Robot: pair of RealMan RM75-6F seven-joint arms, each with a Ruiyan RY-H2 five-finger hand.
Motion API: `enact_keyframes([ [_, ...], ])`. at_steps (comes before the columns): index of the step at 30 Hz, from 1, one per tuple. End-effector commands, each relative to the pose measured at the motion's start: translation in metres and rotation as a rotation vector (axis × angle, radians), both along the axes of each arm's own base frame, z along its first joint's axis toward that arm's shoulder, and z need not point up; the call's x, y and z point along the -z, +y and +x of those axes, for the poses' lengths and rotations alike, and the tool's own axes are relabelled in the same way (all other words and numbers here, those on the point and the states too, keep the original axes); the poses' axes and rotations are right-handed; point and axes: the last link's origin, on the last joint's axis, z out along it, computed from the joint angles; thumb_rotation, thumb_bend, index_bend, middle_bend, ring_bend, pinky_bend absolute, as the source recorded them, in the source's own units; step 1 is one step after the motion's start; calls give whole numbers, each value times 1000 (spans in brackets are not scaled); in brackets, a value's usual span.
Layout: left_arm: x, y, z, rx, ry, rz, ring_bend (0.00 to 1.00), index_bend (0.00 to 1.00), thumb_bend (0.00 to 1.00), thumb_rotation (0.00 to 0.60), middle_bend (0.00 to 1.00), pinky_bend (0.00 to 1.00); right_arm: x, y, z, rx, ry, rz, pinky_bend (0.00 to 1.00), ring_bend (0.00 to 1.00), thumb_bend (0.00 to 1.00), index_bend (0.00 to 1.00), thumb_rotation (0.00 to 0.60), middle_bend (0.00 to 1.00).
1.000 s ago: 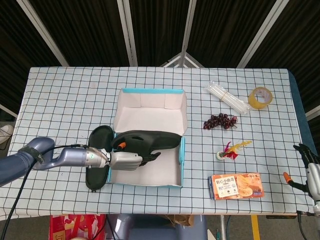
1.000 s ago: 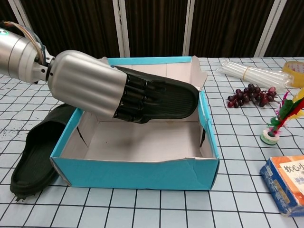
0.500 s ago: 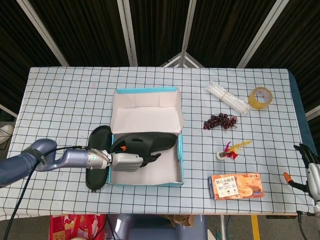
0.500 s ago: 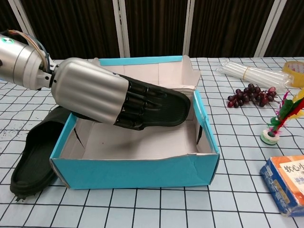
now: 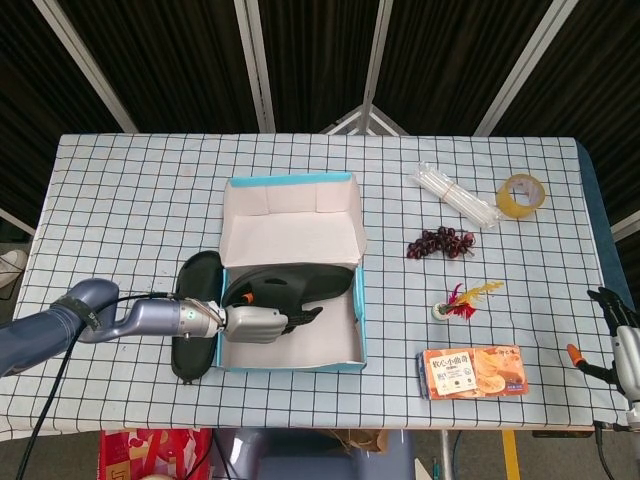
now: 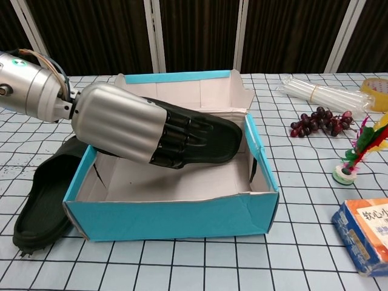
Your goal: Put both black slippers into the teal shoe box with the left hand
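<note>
While left hand (image 6: 124,130) grips slipper (image 6: 209,138), over box (image 6: 176,212).

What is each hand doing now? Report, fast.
Left hand: holding a black slipper over the teal shoe box.
Right hand: holds nothing; fingers unclear.

A lab-like robot test station: a table (image 5: 150,190) under a grid-checked cloth, dark slatted panels (image 5: 150,60) at twelve o'clock.
</note>
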Motion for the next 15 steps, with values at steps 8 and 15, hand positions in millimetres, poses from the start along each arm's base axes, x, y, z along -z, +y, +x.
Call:
enact_keyframes([
  [8, 7, -1, -4, -13, 9, -7, 73, 502, 528, 600, 558, 28, -1, 0, 0, 2, 0, -5, 191, 182, 308, 152, 600, 113],
  [15, 10, -2, -6, -26, 9, -11, 73, 502, 528, 600, 558, 32, -1, 1, 0, 4, 0, -8, 191, 181, 308, 152, 600, 113],
])
